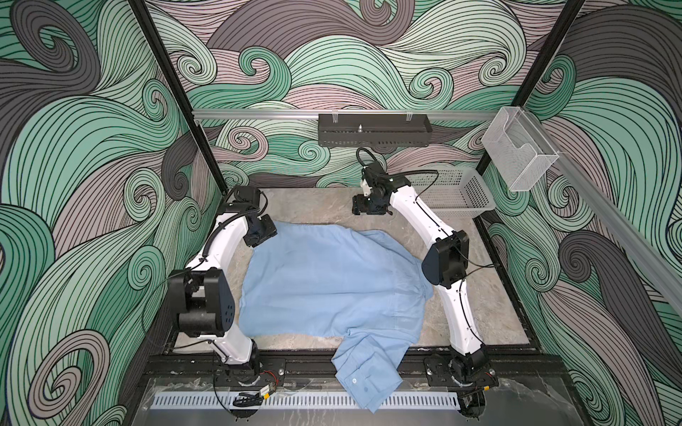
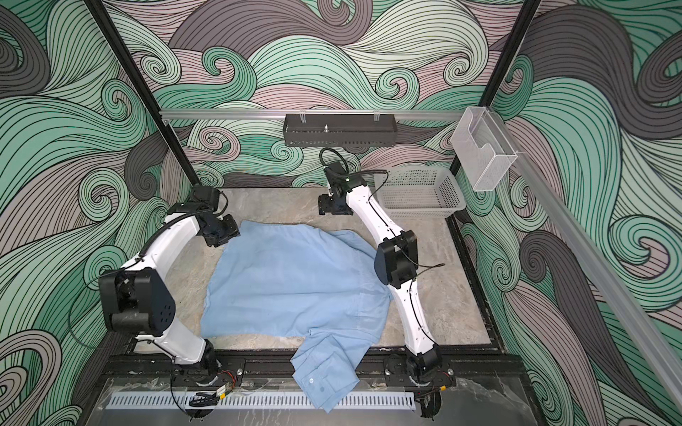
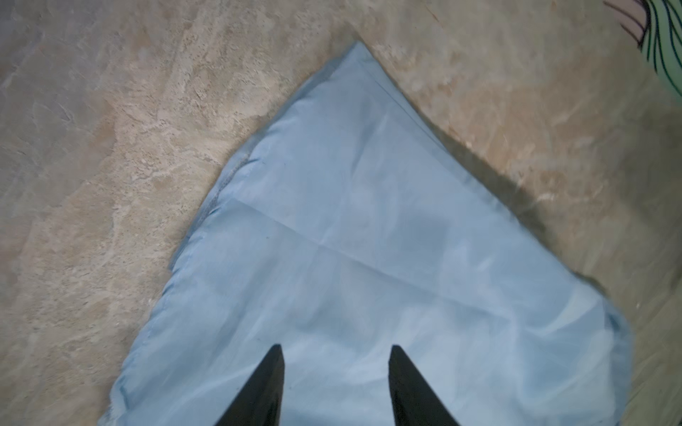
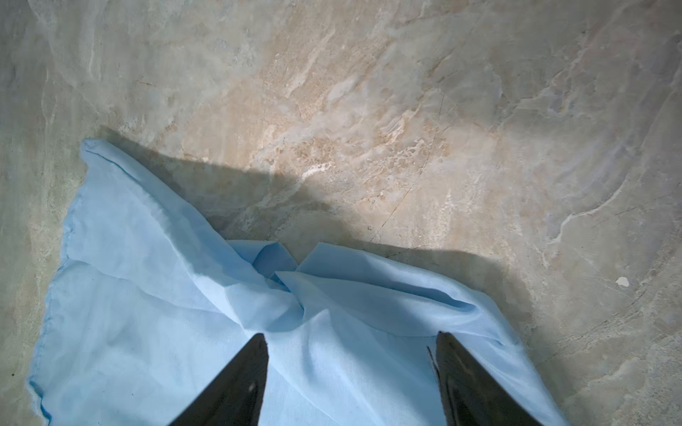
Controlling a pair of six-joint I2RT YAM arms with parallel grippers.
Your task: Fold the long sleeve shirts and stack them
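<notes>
The long sleeve shirt is light blue and lies spread flat on the marble table in both top views. One sleeve with a buttoned cuff hangs over the table's front edge. My left gripper hovers open over the shirt's far left corner, with nothing between its fingers. My right gripper stands open above the shirt's bunched far edge, holding nothing. In both wrist views the cloth lies under the jaws, not in them.
A pale perforated basket sits at the table's far right corner, beside the right arm. A black tray hangs on the back rail and a clear plastic holder on the right rail. Bare marble shows beyond the shirt.
</notes>
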